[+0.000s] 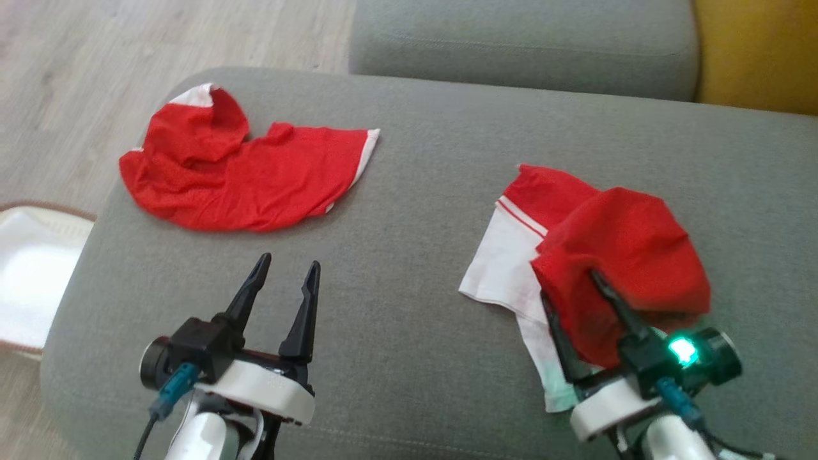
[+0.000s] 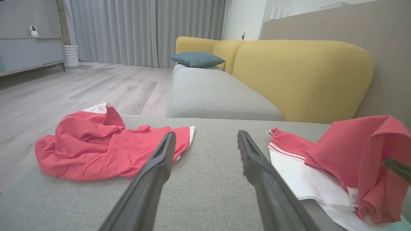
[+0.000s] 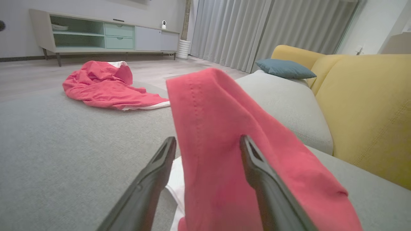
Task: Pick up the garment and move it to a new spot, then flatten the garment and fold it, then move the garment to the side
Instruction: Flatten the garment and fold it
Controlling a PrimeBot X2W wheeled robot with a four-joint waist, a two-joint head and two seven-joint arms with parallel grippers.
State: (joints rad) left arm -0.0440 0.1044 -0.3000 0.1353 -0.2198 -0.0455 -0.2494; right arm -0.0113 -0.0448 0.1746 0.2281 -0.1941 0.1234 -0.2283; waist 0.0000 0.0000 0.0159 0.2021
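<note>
Nearest, the left gripper (image 1: 289, 262) hovers over bare seat (image 1: 415, 268), its 2 fingers (image 2: 154, 173) spread with nothing between them. The right gripper (image 1: 569, 284) sits at the near edge of the garment (image 1: 626, 243). Its 2 fingers (image 3: 154, 179) are also apart, and a raised red fold runs up between them. They have not closed on the cloth.

The garment lies on the seat's right side. Its white part is flat on the cushion and its red part is humped up in front of the right gripper. Well apart, at the far left corner, lies a 2nd red garment (image 1: 243, 172), crumpled. Beyond are another grey seat (image 1: 524, 38) and a yellow backrest (image 1: 760, 51).

With the garment bunched and not yet flat, this looks like step 1, the pick-up. The next move probably calls for the right fingers to close firmly on the red fold, taking both layers. A lift should then clear the white part off the cushion before the carry. A loose pinch could let the cloth slide out.
</note>
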